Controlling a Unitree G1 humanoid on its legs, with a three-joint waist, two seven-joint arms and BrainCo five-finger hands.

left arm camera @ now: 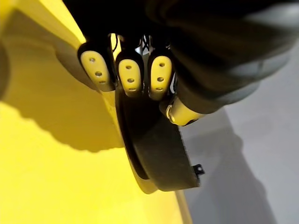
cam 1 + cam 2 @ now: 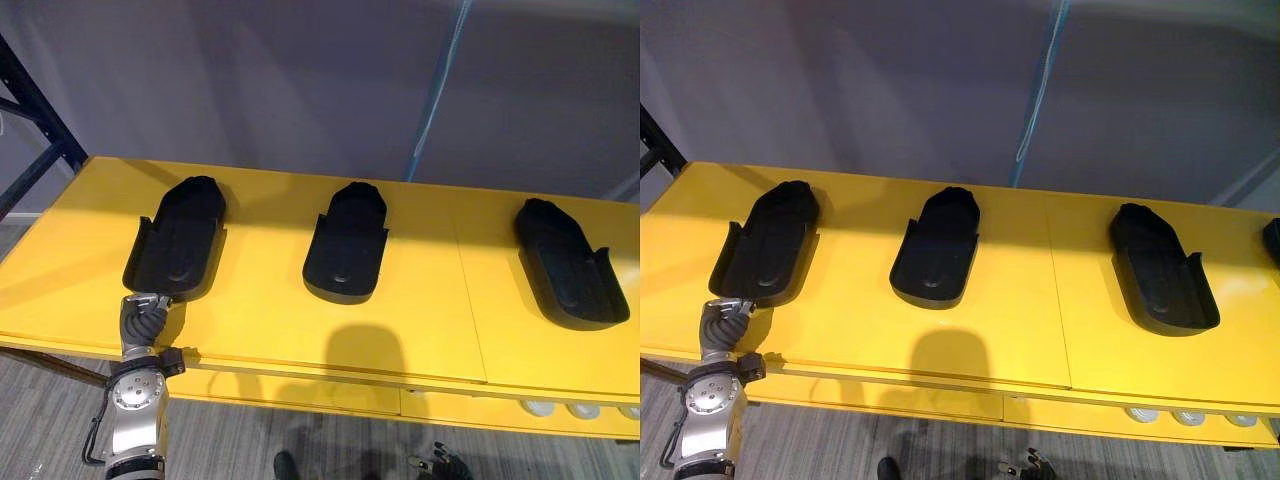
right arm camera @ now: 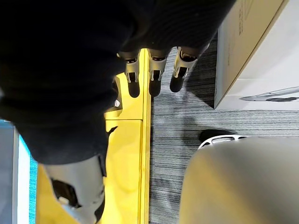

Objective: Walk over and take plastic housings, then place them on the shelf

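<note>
Three black plastic housings lie in a row on the yellow table: a left one, a middle one and a right one. My left hand reaches up from below the table's front edge to the near end of the left housing. In the left wrist view its fingers curl over the housing's rim and the thumb presses from the other side. My right hand hangs beside the table's edge over the floor, fingers straight, holding nothing.
A further black housing peeks in at the far right of the table. A dark blue rack frame stands at the back left. A grey wall runs behind the table. A cardboard box sits on the floor near my right hand.
</note>
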